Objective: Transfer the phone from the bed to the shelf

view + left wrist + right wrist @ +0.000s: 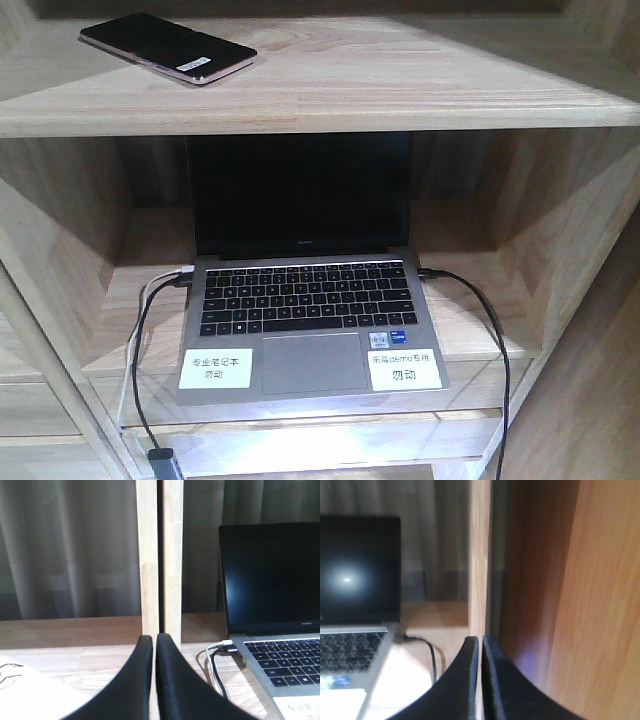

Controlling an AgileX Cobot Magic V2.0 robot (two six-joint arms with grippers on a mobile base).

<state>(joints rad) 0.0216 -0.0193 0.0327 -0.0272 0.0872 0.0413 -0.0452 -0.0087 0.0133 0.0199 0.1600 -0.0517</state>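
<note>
phone (pixel 167 47), glossy black, pinkish rim, lies on shelf (pixel 400 90).

The left tool (pixel 154 639) and the right tool (pixel 480 640) each have jaws pressed together, holding nothing.

We see the phone (pixel 167 48) as glossy black with a pinkish-silver rim and a small white sticker. The shelf (pixel 330 100) is pale natural wood. The laptop (pixel 310 320) has a grey body, black keys and a dark screen, with two white labels (pixel 215 369) printed in black. Its cables (pixel 490 330) look black, but one on the left is white. Both pincers, left (pixel 154 642) and right (pixel 480 644), are black. Behind hangs a curtain (pixel 70 550), perhaps grey-brown.
</note>
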